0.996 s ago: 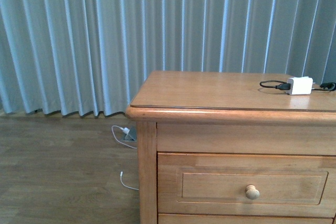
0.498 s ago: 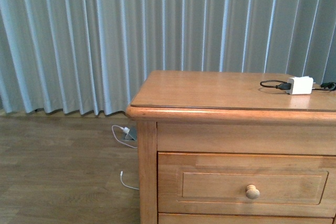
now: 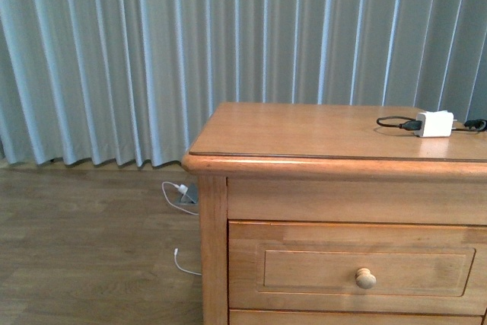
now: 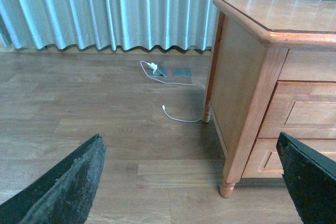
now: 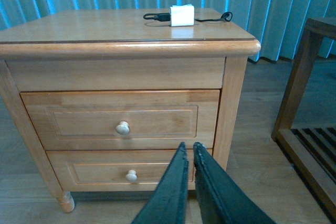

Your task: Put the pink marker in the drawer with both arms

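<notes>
Apparently nothing is done yet: the drawer (image 5: 119, 120) sits closed, no pink marker shows, left hand (image 4: 191, 182) spread wide, right hand (image 5: 189, 157) pinched nearly together, empty

No text, label, brand, number or sign can be read on anything in any of the views

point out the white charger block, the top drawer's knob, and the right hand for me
white charger block (image 5: 182, 15): right wrist view, front face.
top drawer's knob (image 5: 122, 127): right wrist view, round face of the knob.
right hand (image 5: 189, 153): right wrist view, between the closed fingertips.
</notes>
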Robot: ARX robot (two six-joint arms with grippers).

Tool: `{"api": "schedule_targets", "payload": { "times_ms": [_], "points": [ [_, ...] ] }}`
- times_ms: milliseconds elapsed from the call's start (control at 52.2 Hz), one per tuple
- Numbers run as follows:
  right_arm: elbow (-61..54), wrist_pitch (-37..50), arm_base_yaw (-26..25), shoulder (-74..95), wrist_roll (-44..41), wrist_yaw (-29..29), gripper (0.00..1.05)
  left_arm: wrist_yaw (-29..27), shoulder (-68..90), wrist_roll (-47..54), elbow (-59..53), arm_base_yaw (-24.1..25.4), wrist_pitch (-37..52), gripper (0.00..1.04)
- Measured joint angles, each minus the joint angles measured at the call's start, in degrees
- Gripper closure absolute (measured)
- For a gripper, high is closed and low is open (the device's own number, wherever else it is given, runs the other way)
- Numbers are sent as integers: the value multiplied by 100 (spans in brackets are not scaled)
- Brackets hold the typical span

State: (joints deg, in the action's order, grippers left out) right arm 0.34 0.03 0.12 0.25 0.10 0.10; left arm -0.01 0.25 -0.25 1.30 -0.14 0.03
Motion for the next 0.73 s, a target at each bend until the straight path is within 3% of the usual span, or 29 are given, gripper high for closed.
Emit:
{"api": "schedule_targets", "payload": {
  "times_ms": [498, 728],
  "points": [
    [0, 0, 0, 0, 4, 0, 7, 0, 0, 2, 0, 0, 0, 6],
    [0, 0, 0, 0, 2, 2, 8, 0, 0, 2, 0, 0, 0, 6]
  ]
}}
